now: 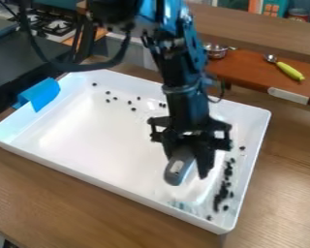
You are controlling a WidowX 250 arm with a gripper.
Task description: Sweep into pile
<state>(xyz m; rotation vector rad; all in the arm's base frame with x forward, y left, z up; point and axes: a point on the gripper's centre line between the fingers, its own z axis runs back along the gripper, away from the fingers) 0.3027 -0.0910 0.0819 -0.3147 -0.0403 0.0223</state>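
Note:
My gripper (189, 157) hangs over the right half of the white tray (86, 169), shut on the grey handle of a sweeping tool (176, 170). The tool's head is hard to make out; a pale edge beside the handle may be part of it. To the right of the gripper, a dense strip of small dark pieces (221, 193) runs along the tray's right side, with a few loose ones around it. More dark pieces (133, 109) lie scattered near the tray's far side. The arm covers part of the tray's floor.
A blue piece (42, 94) hangs over the tray's left wall. Behind the tray, a metal pot (216, 51) and a spoon with a yellow-green handle (290, 71) rest on a brown shelf (248, 72). A toy stove (51, 24) stands at the upper left.

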